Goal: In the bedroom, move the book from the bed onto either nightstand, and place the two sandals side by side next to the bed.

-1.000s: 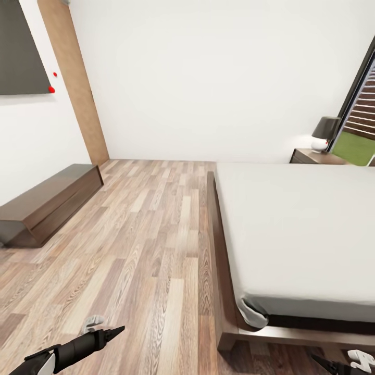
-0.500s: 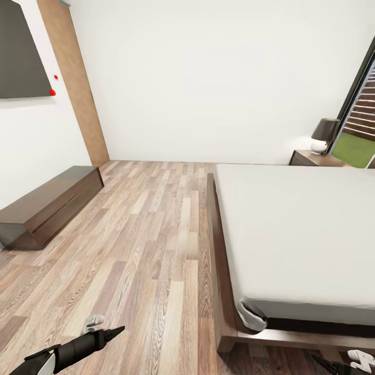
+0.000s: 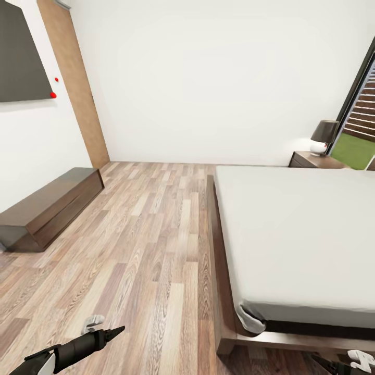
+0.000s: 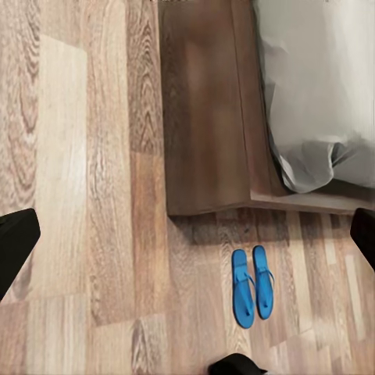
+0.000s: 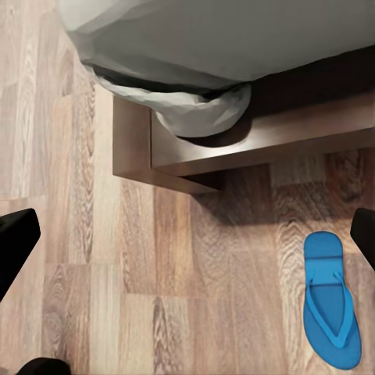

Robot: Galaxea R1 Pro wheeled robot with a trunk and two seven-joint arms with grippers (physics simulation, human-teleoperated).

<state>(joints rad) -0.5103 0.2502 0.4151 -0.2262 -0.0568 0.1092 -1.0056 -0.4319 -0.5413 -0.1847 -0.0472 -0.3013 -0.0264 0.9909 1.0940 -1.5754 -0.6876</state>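
**Sandals paired by the bed corner, book still to find**

Nearest to you, both arms hang low over the brown wood-plank floor (image 3: 151, 260). Your left gripper (image 3: 112, 333) and right gripper (image 3: 325, 363) carry nothing; each wrist view shows dark fingertips at opposite edges of the picture, so the jaws stand wide apart and touch nothing.

Just below, the two bright blue flat sandals (image 4: 252, 286) lie side by side, almost touching, on the floor near the corner of the large low bed with its dark brown wooden frame (image 3: 219, 260) — that half of the job looks done. The right wrist view catches one of them (image 5: 331, 309).

Further on, the off-white mattress (image 3: 302, 229) shows no paperback on the stretch you can see, so the book's place can't be told from here. Beyond the bed, the dark reddish-brown nightstand (image 3: 315, 159) carries a dark-shaded lamp (image 3: 324, 136) — the book, as far as you can judge, remains to be moved.
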